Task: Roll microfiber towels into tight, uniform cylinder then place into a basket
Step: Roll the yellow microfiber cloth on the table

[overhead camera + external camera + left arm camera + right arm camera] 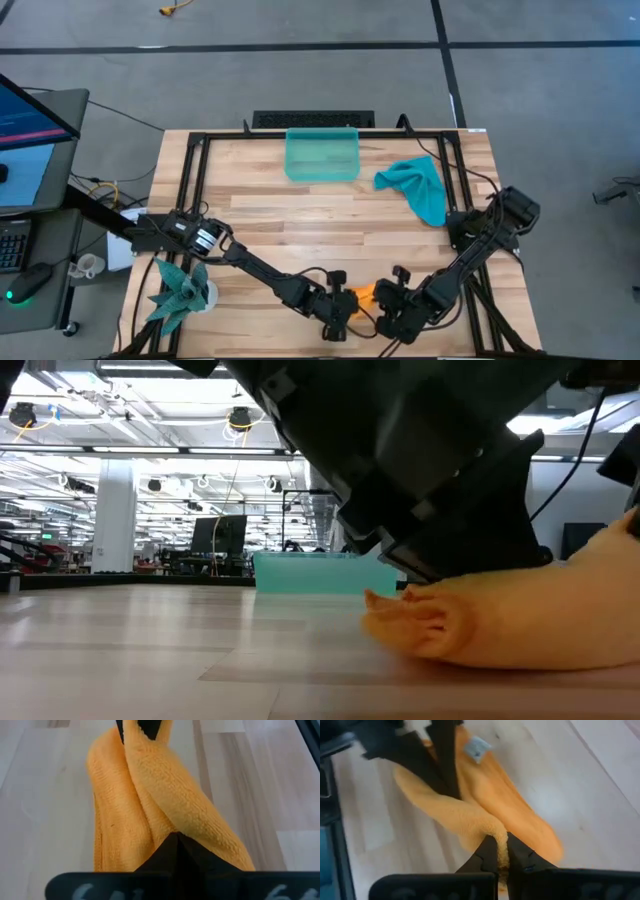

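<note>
- We are seeing the orange towel [364,293] bunched at the table's [300,215] near edge.
- Left gripper [343,308] is pinching it, fingers pressed together.
- Right gripper [385,300] is pinching a fold, apparently at the opposite end.

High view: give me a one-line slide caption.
Both grippers, left and right, pinch the orange towel at the table's near edge; teal towel lies beside the basket.

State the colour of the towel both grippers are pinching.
Bright orange; the towel shows best in the left wrist view.
</note>
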